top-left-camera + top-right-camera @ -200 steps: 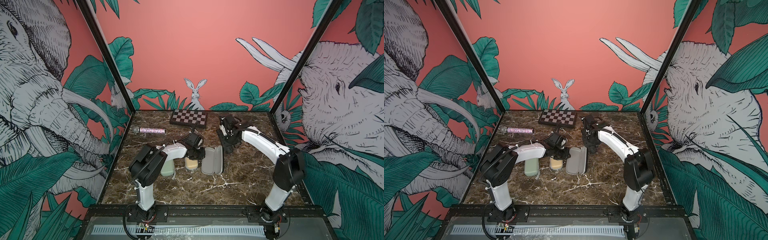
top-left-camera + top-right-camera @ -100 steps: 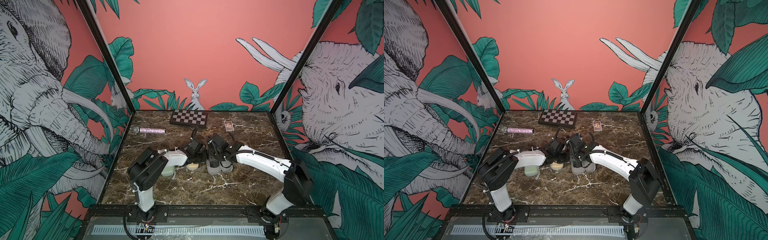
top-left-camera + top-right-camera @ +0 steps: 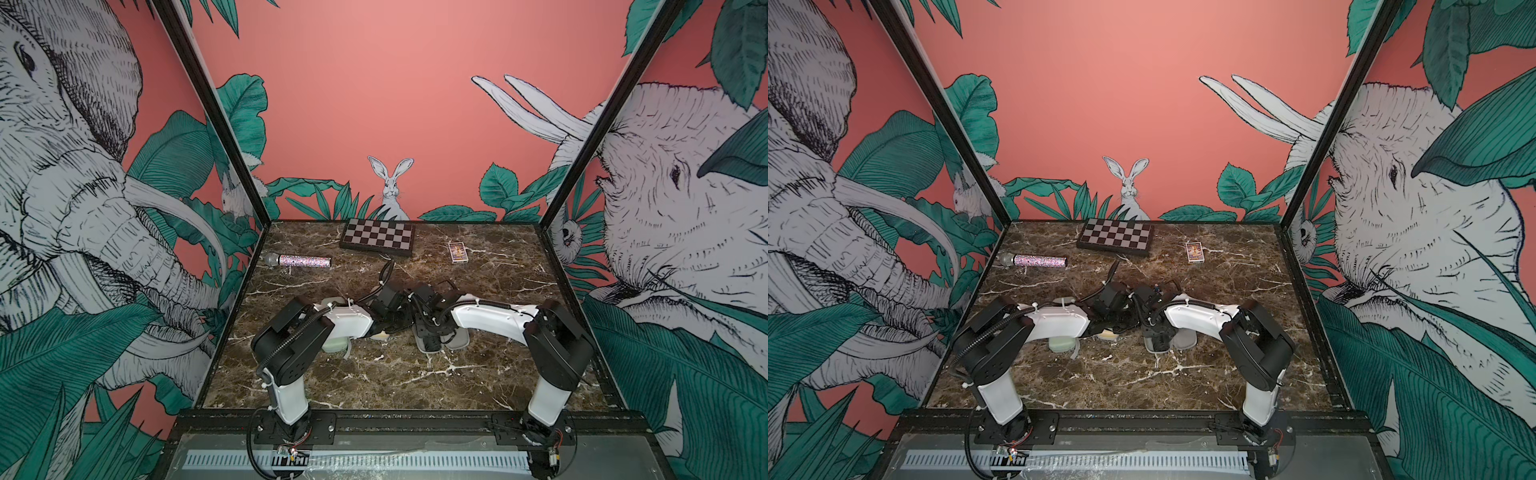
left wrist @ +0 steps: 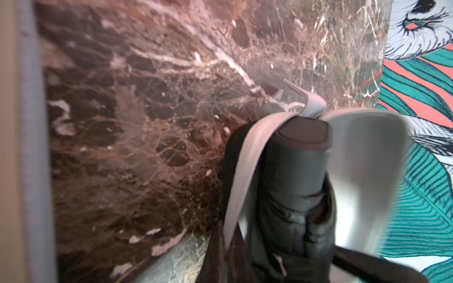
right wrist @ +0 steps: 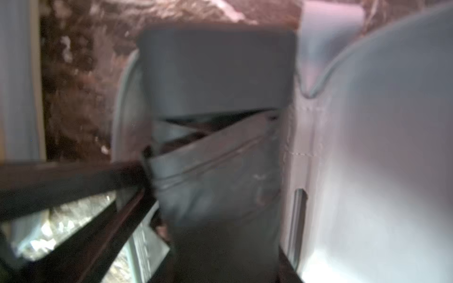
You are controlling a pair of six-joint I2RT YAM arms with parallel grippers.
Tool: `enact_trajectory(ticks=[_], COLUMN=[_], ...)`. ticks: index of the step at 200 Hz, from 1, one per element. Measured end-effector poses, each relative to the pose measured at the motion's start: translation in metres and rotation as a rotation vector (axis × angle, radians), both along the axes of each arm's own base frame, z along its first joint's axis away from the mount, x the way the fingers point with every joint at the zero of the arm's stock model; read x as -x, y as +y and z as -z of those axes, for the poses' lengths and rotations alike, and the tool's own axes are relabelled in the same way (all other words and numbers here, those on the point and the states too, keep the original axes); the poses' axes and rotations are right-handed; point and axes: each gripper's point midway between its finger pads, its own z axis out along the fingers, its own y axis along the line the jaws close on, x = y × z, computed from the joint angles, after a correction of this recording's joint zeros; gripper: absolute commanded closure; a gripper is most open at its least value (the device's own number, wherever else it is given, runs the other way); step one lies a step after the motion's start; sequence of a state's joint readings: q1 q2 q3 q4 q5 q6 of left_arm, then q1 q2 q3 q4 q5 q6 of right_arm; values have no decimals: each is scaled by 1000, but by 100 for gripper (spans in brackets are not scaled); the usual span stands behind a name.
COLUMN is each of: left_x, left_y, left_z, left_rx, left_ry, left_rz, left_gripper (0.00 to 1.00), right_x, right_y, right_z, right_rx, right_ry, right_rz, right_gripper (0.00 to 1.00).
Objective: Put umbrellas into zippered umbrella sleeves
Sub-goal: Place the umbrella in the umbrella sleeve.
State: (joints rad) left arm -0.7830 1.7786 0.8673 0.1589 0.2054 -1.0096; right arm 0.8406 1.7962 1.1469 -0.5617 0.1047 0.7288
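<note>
Right gripper (image 3: 430, 337), newly at five o'clock of chessboard (image 3: 377, 236), black umbrella (image 4: 301, 171) in sleeve (image 4: 367, 171) — fingers nearly half open; left gripper (image 3: 386, 327) clenched; crooked release could spill it.

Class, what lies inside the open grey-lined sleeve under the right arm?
The black umbrella lies in one half of the sleeve; the other half shows bare grey lining. In both top views the right arm covers the sleeve's far end, which stays unseen.
</note>
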Motion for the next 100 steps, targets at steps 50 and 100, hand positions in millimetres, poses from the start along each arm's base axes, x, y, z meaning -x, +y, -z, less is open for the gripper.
enact_trajectory(ticks=[50, 100], left_x=[0, 4], left_y=[0, 4], left_z=[-6, 0], left_rx=[6, -18], left_ry=[-14, 3], left_rz=[5, 8], left_gripper=[93, 93], right_x=[5, -30], right_y=[-11, -81], right_z=[-20, -107], right_rx=[-16, -269], right_ry=[62, -113], right_rz=[-15, 164], right_gripper=[29, 27])
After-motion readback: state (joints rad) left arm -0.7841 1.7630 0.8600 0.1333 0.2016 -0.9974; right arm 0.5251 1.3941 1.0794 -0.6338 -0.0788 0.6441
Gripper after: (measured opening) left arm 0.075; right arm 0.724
